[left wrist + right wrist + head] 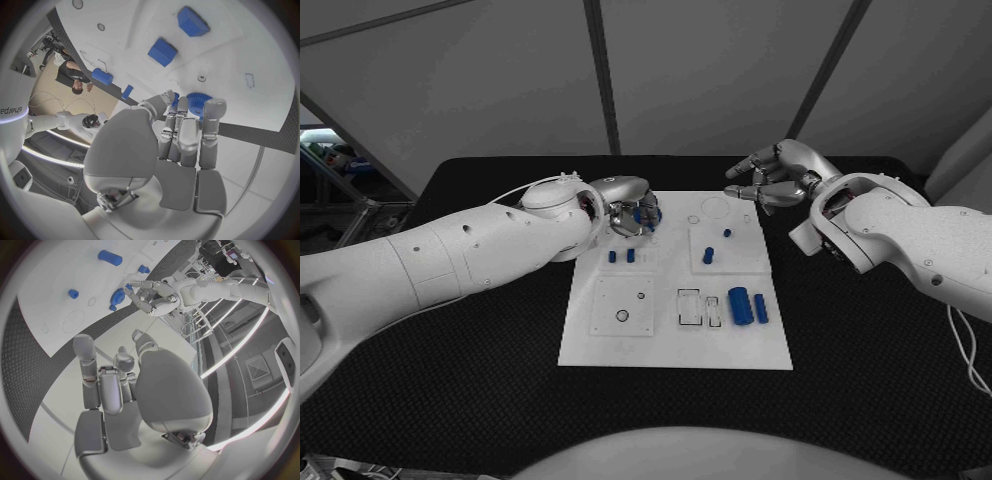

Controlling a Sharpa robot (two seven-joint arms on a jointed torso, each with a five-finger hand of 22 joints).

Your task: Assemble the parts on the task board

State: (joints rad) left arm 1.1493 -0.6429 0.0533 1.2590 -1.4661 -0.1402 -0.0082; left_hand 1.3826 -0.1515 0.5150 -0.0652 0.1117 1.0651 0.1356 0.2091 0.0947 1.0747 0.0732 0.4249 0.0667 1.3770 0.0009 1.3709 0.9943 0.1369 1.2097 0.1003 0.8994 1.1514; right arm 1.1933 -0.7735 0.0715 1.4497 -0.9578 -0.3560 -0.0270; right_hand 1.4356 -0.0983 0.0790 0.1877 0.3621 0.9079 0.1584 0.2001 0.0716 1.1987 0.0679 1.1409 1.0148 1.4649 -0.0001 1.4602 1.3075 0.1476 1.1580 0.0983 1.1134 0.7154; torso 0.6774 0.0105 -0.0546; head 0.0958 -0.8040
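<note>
While the left hand (629, 205) is being held over the task board's (675, 350) far left corner, a small blue part (199, 101) is being pinched in its fingertips; the right hand (773, 178), empty and fingers apart, is being held beyond the far right corner.

- White task board (675, 345) on a black worktop (473, 400).
- Blue parts (738, 303), lower right of the board.
- Silver fingers (211, 117) on white arms (459, 250).
</note>
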